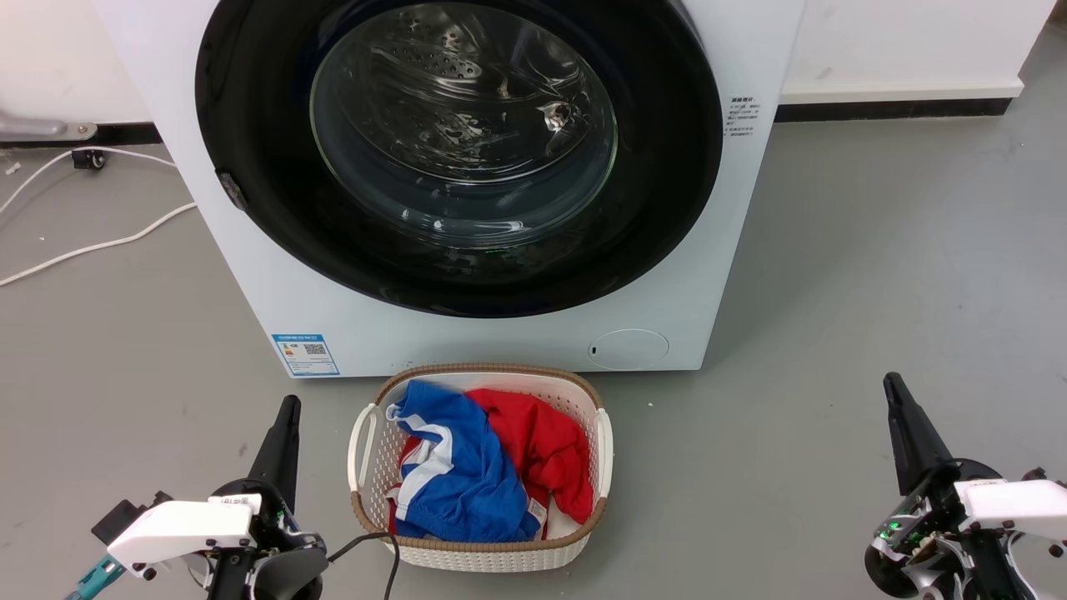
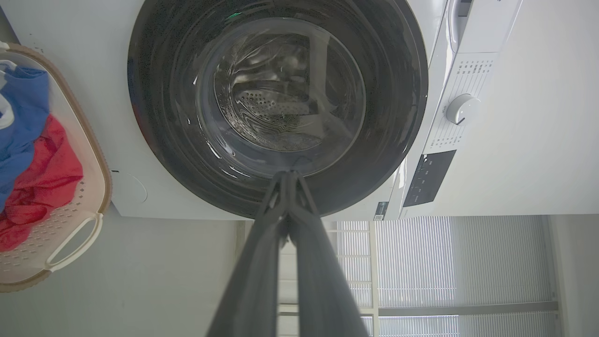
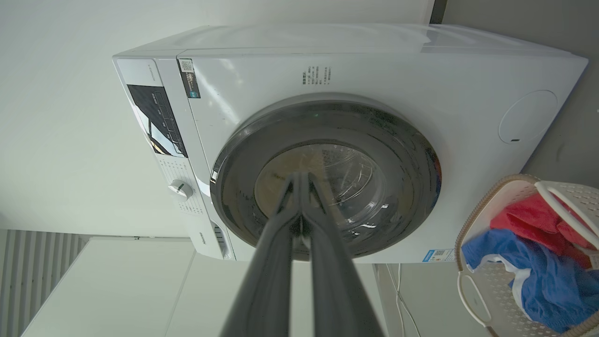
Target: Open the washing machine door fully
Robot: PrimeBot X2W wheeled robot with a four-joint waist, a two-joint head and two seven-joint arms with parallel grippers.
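Nothing of the task was done yet, as far as could be seen: the washing machine door (image 1: 458,150) sat flush against the front of the washing machine (image 1: 467,342), its black ring closed all round and the steel drum visible only through the glass bowl. The whole opening swing therefore remained. Both arms hung low and well apart from the machine. In the head view the left gripper (image 1: 288,412) stood at 7 o'clock of the door and the right gripper (image 1: 896,400) at 4 o'clock, so the door lay toward 1 o'clock from the left one and 10 o'clock from the right one. Each had its two dark fingers pressed together to a single point and held nothing. The wrist views confirmed this, with the tips meeting in front of the glass. A laundry basket (image 1: 479,554) of blue and red clothes (image 1: 467,475) stood on the floor between the grippers, just before the machine. A small grey tab (image 1: 232,190) showed at 9 o'clock on the door's rim. It was probably the place to pull, though that could not be told for certain.
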